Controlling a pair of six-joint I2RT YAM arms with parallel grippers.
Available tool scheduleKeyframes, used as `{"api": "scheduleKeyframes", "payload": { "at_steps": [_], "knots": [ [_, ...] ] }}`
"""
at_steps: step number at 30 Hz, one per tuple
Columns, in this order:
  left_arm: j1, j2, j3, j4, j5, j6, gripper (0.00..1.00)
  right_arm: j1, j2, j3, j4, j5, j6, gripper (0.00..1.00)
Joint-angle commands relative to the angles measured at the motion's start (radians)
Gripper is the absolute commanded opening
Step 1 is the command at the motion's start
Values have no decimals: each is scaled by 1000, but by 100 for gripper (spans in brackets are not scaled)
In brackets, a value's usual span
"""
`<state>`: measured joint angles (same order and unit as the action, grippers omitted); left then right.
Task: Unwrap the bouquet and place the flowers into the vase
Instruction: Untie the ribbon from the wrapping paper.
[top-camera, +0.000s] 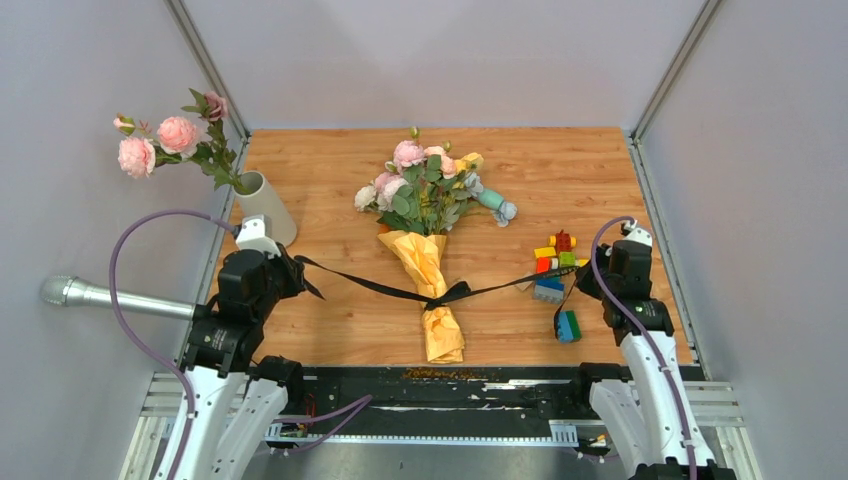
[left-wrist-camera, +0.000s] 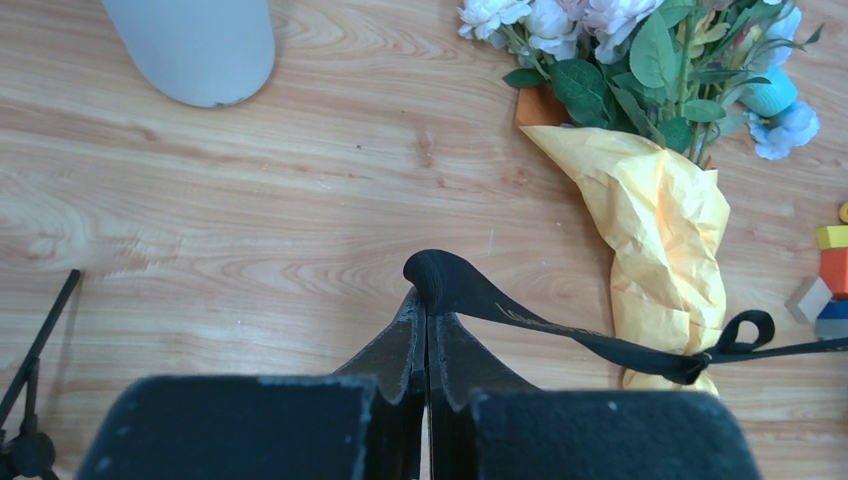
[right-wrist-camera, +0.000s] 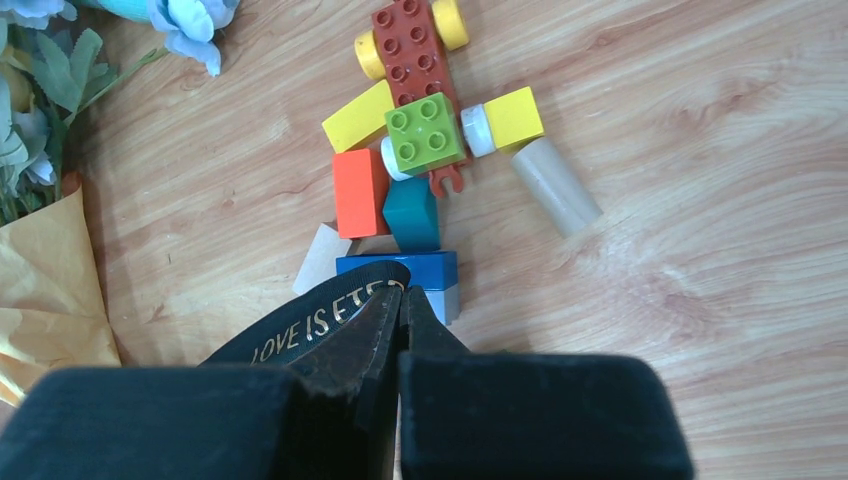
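Early stage. One end of black fabric strap (top-camera: 372, 286) pinched in left gripper (left-wrist-camera: 427, 312), jaws pressed together; right gripper (right-wrist-camera: 400, 300) clamps other end. Strap taut between them, knot not yet undone. Bouquet of mixed artificial flowers in crinkled orange-tan paper (top-camera: 428, 235) lies midway between grippers, fully wrapped. Off-white cylindrical vase (top-camera: 268, 208), just beyond left gripper, already holds pink blooms (top-camera: 158, 142). Unwrapping and transfer remain.

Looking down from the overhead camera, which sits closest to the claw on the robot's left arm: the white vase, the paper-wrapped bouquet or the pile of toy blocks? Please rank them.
1. vase: nearest, just behind the left gripper, on the left side.
2. bouquet: in the middle, to the gripper's right.
3. toy blocks: farthest, over on the right side.
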<state>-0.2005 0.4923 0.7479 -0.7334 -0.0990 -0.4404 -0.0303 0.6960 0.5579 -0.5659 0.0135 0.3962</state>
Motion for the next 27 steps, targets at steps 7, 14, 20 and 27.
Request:
{"api": "scheduleKeyframes", "payload": {
  "at_steps": [7,14,20,27],
  "knots": [
    [10,-4,79,-18,-100,75,0,-35,-8,73,-25,24,-12,0],
    [10,23,107,-2,-155,124,0,-50,11,93,-36,65,-4,0],
    [10,37,123,20,-186,164,0,-63,25,100,-37,87,3,0],
    [10,26,108,38,-212,212,0,-78,40,94,-36,103,11,0]
  ]
}}
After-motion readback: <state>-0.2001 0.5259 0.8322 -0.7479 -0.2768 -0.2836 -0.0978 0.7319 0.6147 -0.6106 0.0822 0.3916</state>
